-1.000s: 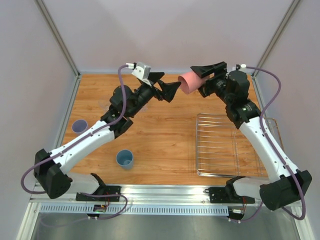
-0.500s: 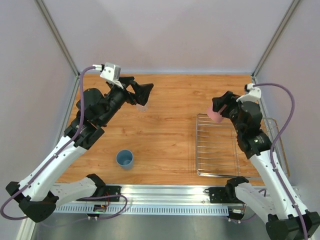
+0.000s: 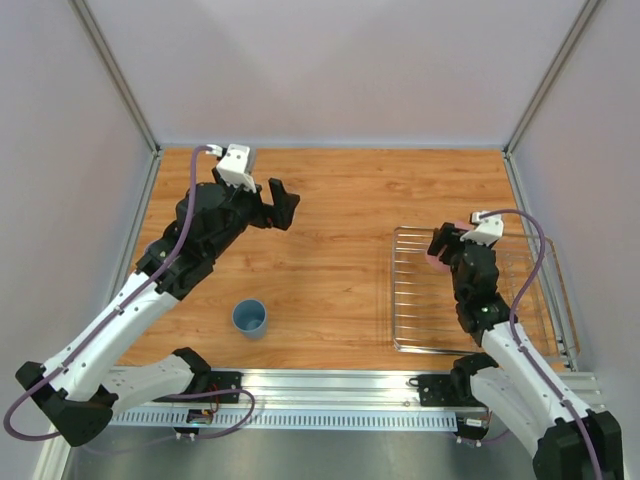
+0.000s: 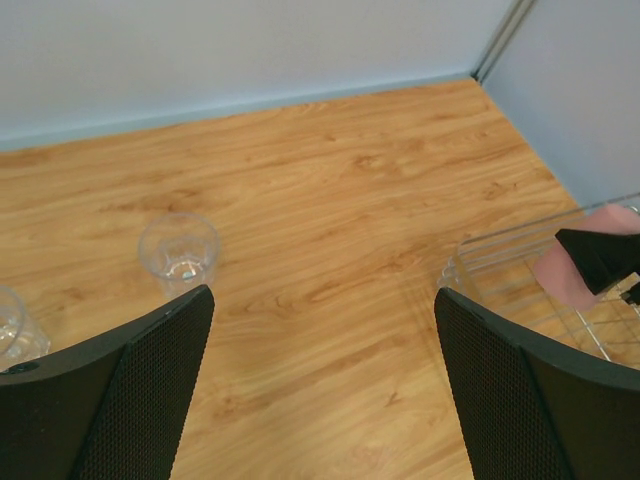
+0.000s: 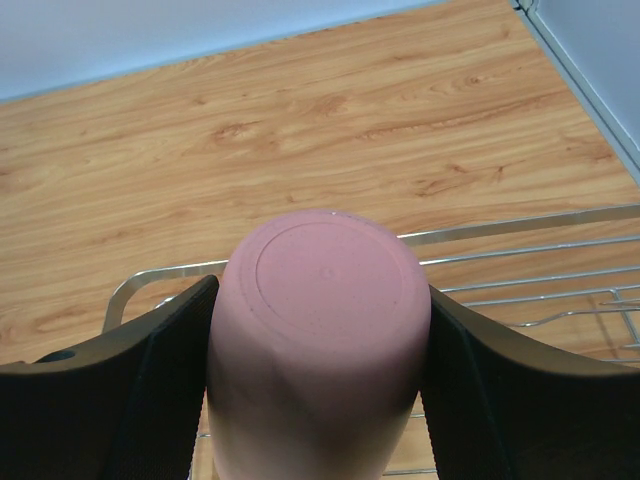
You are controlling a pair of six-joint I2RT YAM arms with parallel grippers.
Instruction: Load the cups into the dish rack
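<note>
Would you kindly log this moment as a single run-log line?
right tool: shut on pink cup at dish rack far-left corner | left tool: open, empty, above table near clear tumbler | blue cup: on table

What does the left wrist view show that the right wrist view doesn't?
Only the left wrist view: a clear tumbler and part of a second tumbler on the table, beyond the open, empty left pincer. Only the right wrist view: the pink cup, flat base close up, gripped by the right pincer, the dish rack rim behind it. Both: the pink cup, the dish rack and the wooden table.
</note>
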